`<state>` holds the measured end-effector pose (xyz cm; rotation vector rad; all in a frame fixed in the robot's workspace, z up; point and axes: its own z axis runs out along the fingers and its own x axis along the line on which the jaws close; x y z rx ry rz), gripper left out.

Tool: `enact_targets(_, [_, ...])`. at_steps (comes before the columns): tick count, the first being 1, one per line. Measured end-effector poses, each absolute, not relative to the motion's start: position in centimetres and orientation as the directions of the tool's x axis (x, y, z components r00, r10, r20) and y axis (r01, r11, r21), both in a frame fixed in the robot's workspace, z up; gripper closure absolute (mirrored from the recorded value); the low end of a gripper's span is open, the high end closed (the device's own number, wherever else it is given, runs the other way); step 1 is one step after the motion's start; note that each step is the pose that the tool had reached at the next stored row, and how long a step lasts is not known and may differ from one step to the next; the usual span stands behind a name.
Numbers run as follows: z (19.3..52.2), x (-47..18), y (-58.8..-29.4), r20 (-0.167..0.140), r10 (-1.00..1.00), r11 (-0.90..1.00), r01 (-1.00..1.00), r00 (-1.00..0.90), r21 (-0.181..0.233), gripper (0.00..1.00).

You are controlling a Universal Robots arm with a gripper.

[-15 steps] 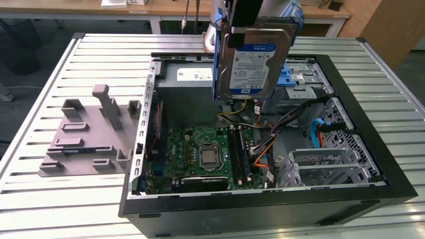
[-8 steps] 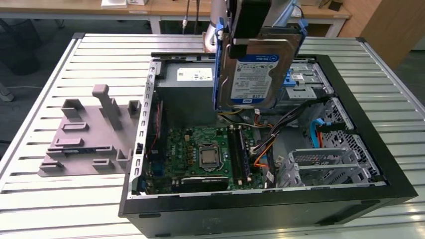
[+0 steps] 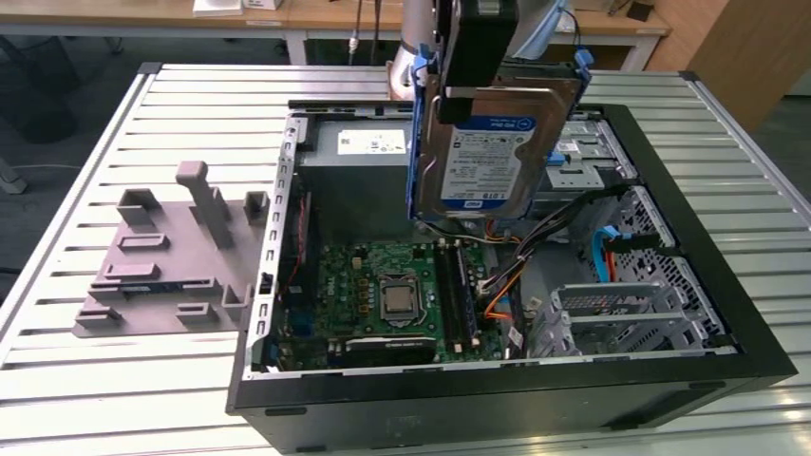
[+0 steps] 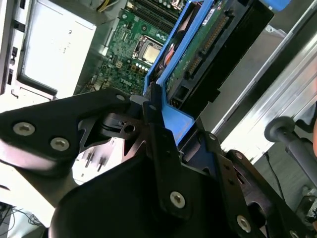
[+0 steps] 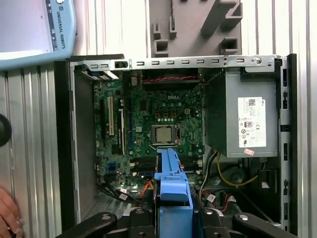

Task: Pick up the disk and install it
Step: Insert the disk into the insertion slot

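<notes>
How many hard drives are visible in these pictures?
1. The disk is held upright in the gripper above the open computer case, over the motherboard. Others may be hidden in the drive cage at the exterior view's right.

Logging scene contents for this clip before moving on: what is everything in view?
disk: 1, silver with blue side rails, held in the air over the computer case
computer case: 1, black, open, on the table
motherboard: 1, green, inside the case
power supply: 1, grey with white sticker, inside the case beside the motherboard
drive cage: 1, bare metal, inside the case at the exterior view's right
fixture: 1, grey, on the table at the exterior view's left of the case
table: 1, silver, slatted
person's hand: 1, over the table
robot arm: 1, light blue and grey
tool: 1, black, shut on the disk
</notes>
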<state>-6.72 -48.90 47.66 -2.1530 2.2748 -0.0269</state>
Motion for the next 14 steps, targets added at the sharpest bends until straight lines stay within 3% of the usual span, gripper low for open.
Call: enact_targets(14, [47.2,-6.7,-52.7,0.005,-0.999,0.052,-0.998,-0.052,-0.019,0.64])
